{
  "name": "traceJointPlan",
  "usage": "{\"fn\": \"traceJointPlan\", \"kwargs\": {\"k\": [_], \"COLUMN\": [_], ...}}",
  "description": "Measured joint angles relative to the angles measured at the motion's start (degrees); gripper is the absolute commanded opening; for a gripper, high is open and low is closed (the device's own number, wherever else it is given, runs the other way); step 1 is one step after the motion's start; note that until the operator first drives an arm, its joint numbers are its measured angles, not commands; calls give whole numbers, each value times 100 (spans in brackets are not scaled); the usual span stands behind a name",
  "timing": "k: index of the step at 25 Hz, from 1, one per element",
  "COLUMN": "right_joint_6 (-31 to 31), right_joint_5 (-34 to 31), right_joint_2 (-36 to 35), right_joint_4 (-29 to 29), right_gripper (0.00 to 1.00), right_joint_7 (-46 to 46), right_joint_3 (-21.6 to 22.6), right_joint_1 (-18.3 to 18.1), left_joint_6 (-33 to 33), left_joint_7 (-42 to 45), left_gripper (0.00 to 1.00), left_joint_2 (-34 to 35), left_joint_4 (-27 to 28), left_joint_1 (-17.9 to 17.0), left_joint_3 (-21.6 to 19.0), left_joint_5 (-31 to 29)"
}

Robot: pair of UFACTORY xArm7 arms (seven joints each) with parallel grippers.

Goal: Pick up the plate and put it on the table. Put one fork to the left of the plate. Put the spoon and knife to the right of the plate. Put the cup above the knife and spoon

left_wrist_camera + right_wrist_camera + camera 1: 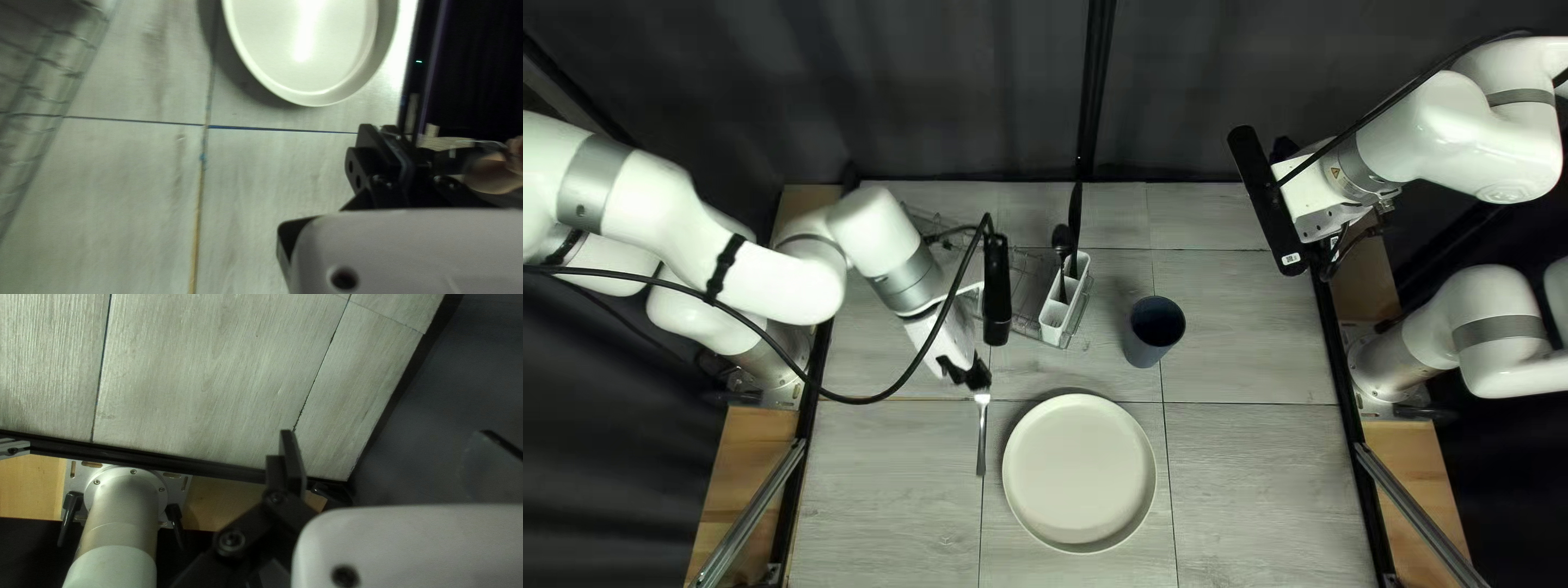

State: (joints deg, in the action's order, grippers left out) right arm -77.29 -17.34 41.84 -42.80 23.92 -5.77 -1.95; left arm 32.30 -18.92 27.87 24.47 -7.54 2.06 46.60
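**Plate near the tabletop's near edge, fork at its left in the left gripper**

The round, pale plate [1079, 474], the landmark here, lies flat on the near part of the tabletop [1263, 479]. Immediately to its left in the top left view, just beside its rim but apart from it, is the fork [981, 436], handle toward the near edge. The left gripper [973, 376], above and to the left of the plate, has its jaws pinching the fork's tine end. Whether the tines touch the tabletop cannot be told. In the left wrist view, the plate is ahead of these jaws, clear of them.

Beyond the plate and slightly to its right, the dark blue cup [1145, 346] stands upright. Farther beyond the plate is the white cutlery holder [1053, 318], with a dark spoon [1062, 237] standing bowl up and a second dark utensil [1075, 212], its kind unclear. The holder stands at the right side of a wire rack [1026, 285], itself beyond the plate and to its left. The right gripper [1345, 248] is well beyond and to the right of the plate, jaws spread.
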Motion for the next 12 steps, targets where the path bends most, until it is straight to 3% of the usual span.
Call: {"fn": "traceJointPlan", "kwargs": {"k": [6, 12], "right_joint_6": [0, 0], "right_joint_5": [0, 0], "right_joint_2": [0, 0], "right_joint_4": [0, 0], "right_gripper": [100, 100], "right_joint_7": [0, 0], "right_joint_3": [0, 0], "right_joint_1": [0, 0], "left_joint_6": [-259, 12], "left_joint_7": [-2410, -4097], "left_gripper": [0, 0], "left_joint_2": [-892, -1598], "left_joint_4": [-99, -110], "left_joint_1": [-635, -742], "left_joint_3": [522, 825], "left_joint_5": [2057, 3502]}}
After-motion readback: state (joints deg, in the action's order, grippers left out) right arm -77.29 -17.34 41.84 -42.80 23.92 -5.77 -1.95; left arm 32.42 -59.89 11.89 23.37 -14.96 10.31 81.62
